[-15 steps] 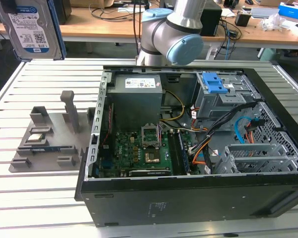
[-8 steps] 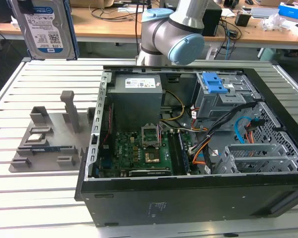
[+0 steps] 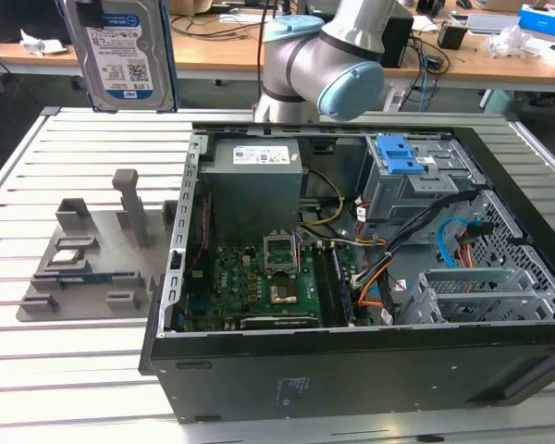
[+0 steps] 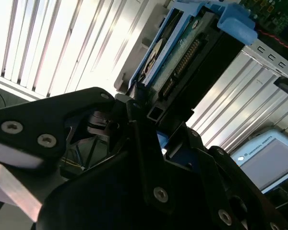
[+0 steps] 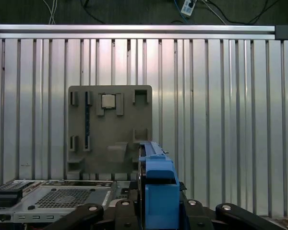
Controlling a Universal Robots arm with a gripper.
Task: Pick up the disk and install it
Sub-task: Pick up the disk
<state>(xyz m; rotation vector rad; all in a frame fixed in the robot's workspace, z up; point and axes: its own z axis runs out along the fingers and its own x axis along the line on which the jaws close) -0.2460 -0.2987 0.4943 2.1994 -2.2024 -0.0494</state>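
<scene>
The slatted metal desk [image 3: 65,370] carries an open computer case [image 3: 351,277] and a grey tray [image 3: 83,268] towards the edge at the exterior view's left. The gripper [image 4: 146,112] is pinching the disk [image 3: 128,51], which is upright. The disk is raised clear of the desk, above the tray end.

Probably a lab: cluttered desks [image 3: 499,67], aluminium worktable [image 3: 74,370]

Disk [image 3: 128,55]: was silver-grey; label white and blue, barcoded; side rails blue.
Gripper [image 4: 156,117]: was black.
Table [image 3: 65,388]: was bare silver, ribbed in parallel slats.
Fixture plate [image 3: 83,296]: was plain grey.
Computer case [image 3: 351,384]: was black outside, grey within.
Motherboard [image 3: 231,277]: was green.
Bay latch [image 3: 398,155]: was blue.
Arm [image 3: 351,37]: was silver, caps pale blue.
</scene>
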